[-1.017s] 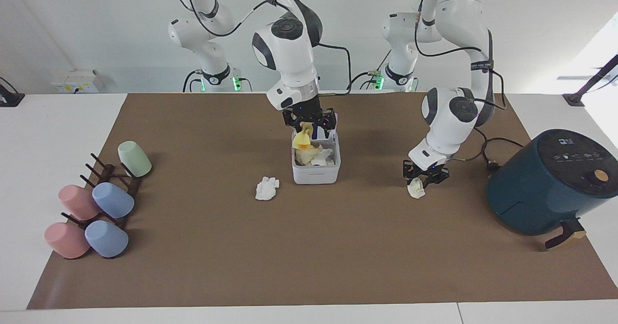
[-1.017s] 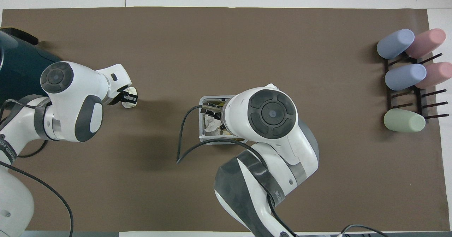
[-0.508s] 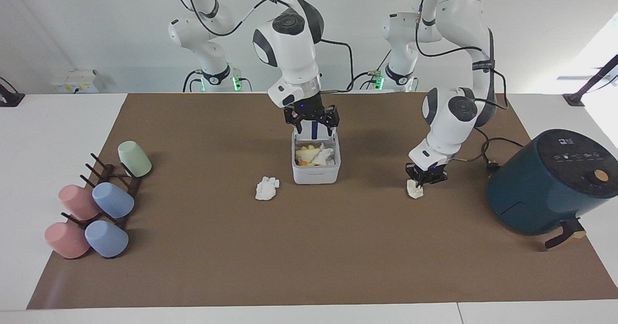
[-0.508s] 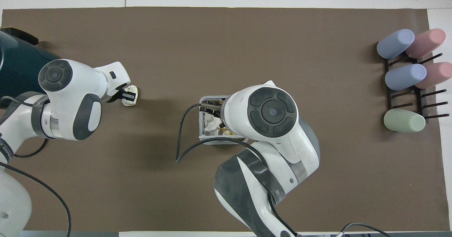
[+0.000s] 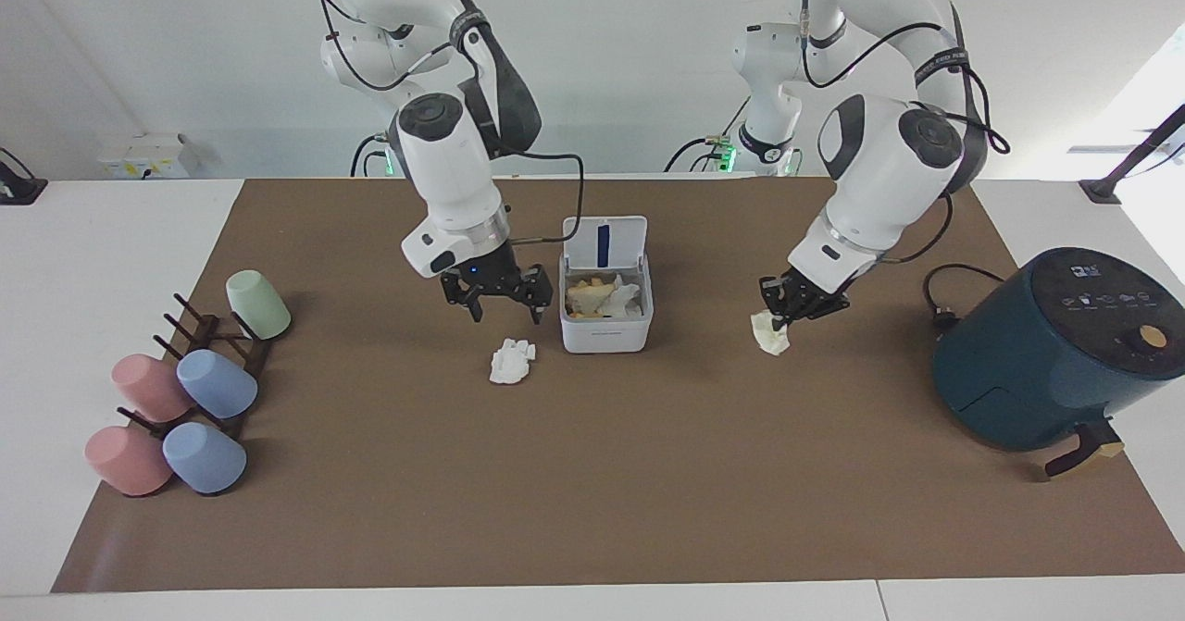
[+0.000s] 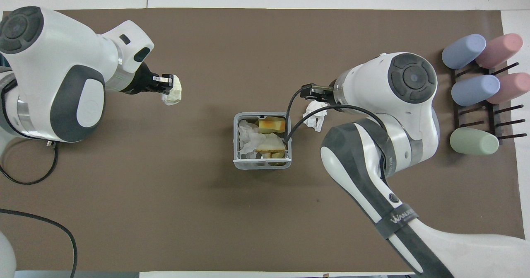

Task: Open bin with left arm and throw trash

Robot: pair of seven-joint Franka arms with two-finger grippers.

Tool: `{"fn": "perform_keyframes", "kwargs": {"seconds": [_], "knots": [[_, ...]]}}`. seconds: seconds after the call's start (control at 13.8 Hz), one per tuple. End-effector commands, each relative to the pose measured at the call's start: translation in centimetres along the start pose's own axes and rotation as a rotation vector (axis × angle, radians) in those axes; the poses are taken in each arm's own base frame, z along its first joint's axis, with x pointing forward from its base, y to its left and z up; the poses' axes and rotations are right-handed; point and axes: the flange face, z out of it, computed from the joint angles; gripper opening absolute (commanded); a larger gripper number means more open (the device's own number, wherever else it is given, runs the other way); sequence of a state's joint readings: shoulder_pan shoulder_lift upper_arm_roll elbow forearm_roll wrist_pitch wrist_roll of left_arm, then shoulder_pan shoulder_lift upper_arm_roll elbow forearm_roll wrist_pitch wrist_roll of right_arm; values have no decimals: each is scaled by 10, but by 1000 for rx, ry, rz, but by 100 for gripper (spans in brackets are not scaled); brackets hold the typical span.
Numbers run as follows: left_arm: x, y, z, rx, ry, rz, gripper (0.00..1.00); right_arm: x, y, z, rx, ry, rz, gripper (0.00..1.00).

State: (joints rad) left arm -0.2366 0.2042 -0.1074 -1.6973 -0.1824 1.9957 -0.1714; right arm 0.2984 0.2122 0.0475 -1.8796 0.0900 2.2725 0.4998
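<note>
The white bin [image 5: 606,336] stands mid-mat with its lid [image 5: 625,237] open and upright. In it lie a yellow block [image 6: 271,124] and crumpled paper [image 6: 248,139]. My left gripper [image 5: 787,311] is shut on a white paper wad [image 5: 770,332] and holds it above the mat, between the bin and the air fryer; the wad also shows in the overhead view [image 6: 173,91]. My right gripper [image 5: 505,304] is open and empty, in the air beside the bin, over a second paper wad [image 5: 512,362] that lies on the mat.
A dark-teal air fryer [image 5: 1046,353] stands at the left arm's end of the mat, with its cable [image 5: 935,292] on the mat. A rack of pastel cups [image 5: 185,390] lies at the right arm's end.
My right gripper let the yellow block fall into the bin and swung away to hang over the loose wad. My left gripper closed on its wad and lifted it toward the bin.
</note>
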Motion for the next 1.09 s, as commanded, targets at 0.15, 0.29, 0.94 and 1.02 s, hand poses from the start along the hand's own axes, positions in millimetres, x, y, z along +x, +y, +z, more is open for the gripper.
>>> {"fn": "perform_keyframes", "kwargs": {"seconds": [0.15, 0.29, 0.94, 1.02], "knots": [[-47, 106, 29, -65, -58, 31, 0, 4, 11, 67, -24, -32, 5, 100], [-67, 137, 47, -71, -74, 80, 0, -9, 13, 99, -32, -47, -1, 98], [-114, 170, 109, -62, -81, 150, 0, -27, 17, 74, -39, -49, -2, 0], [-114, 168, 109, -62, -79, 154, 0, -28, 15, 52, -38, -51, -6, 0]]}}
